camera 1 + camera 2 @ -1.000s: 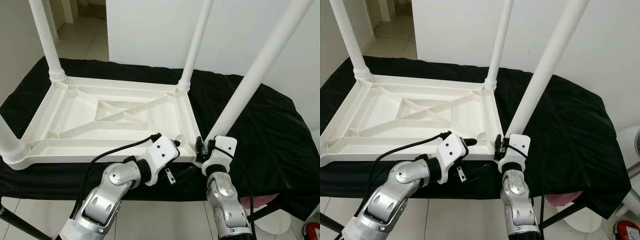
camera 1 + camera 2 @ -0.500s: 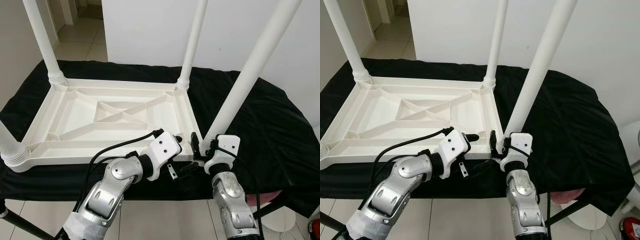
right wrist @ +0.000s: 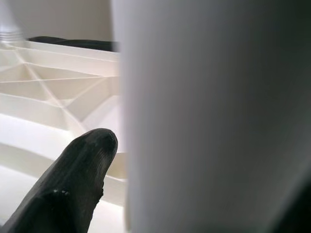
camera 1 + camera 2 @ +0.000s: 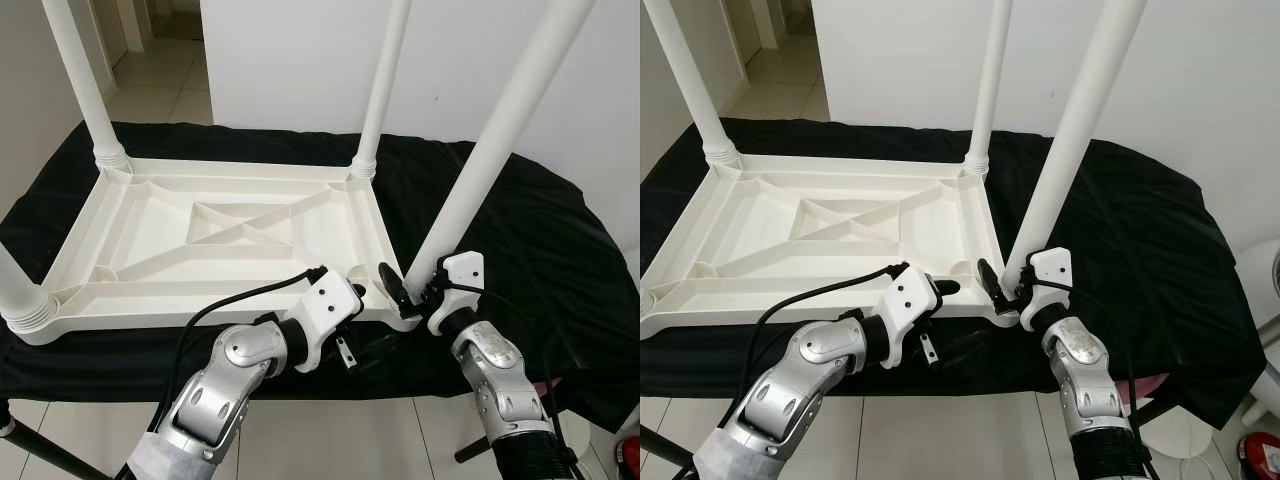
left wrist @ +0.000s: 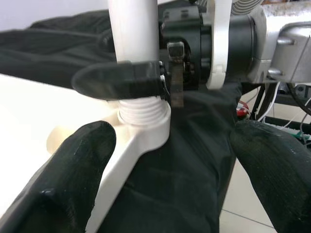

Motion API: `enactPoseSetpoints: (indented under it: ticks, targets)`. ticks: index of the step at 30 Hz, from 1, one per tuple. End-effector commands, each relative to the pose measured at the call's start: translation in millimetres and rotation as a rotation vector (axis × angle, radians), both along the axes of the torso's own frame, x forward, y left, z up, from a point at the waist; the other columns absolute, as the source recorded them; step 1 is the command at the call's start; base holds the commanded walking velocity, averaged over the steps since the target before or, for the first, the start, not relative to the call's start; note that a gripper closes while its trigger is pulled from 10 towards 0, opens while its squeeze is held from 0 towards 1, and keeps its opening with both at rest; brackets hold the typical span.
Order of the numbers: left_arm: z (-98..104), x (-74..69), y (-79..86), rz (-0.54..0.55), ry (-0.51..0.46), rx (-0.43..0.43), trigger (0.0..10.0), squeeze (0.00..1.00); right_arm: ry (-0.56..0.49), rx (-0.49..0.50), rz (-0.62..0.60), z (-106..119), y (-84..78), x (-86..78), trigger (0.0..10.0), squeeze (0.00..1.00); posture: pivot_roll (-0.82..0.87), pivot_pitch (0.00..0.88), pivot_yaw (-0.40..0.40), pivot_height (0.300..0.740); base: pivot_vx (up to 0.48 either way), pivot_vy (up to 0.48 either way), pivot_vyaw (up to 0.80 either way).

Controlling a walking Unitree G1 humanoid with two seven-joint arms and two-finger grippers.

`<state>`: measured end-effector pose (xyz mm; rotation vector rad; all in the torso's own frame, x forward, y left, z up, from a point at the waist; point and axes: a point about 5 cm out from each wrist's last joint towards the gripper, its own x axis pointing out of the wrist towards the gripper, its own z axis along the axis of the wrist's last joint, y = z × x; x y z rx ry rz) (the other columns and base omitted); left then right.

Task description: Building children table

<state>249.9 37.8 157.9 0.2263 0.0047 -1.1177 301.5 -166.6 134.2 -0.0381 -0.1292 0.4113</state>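
A white plastic children's table (image 4: 120, 250) lies upside down on a black cloth. Its near right leg (image 4: 490, 150) stands upright in the corner socket, threaded collar (image 5: 143, 114) showing. My right gripper (image 4: 412, 295) is shut on this leg just above the collar; one black finger (image 5: 116, 80) lies across the leg's front, and the leg (image 3: 214, 116) blocks most of the right wrist view. My left gripper (image 5: 175, 145) hovers open beside the same corner, fingers spread wide, nothing between them; it sits at the table's near edge (image 4: 355, 305).
Two more legs (image 4: 380, 90) (image 4: 80, 85) stand at the far corners and one (image 4: 20, 295) at the near left. The black cloth (image 4: 540, 250) covers the stand to the right. A white wall lies behind, tiled floor below, with a red object (image 4: 628, 455) at the lower right.
My right forearm has swung out to the right while the gripper stays at the leg's base, its finger now reaching round the leg's left side. The left gripper keeps near the corner.
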Motion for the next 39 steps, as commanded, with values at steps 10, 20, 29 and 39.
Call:
enactPoseSetpoints:
  ticks: [10, 20, 29, 39]
  targets:
    - [-15, -1.2, 7.8, 0.075, 0.057, -0.028, 10.0, 0.0, 0.049, -0.069, 0.177, -4, -1.2, 21.0, 10.0, 0.0, 0.01, 0.0, -0.105, 0.74, 0.0, 0.0, 0.0]
    - [-16, 0.7, 9.8, 0.108, 0.04, -0.018, 10.0, 0.0, 0.07, -0.085, 0.2, -9, -4.0, 23.2, 0.2, 0.0, 0.03, 0.0, -0.114, 0.74, 0.0, 0.0, 0.0]
    - [-14, 0.1, 10.1, 0.108, 0.026, -0.016, 10.0, 0.0, 0.153, -0.005, 0.179, -29, -13.6, 14.4, 0.0, 0.0, 0.02, 0.0, -0.103, 0.74, 0.0, 0.0, 0.0]
    - [-15, -0.9, 4.7, 0.098, 0.005, -0.022, 10.0, 0.0, 0.178, 0.058, 0.077, -39, -8.1, 6.0, 10.0, 0.0, 0.0, 0.0, -0.114, 0.74, 0.0, 0.0, 0.0]
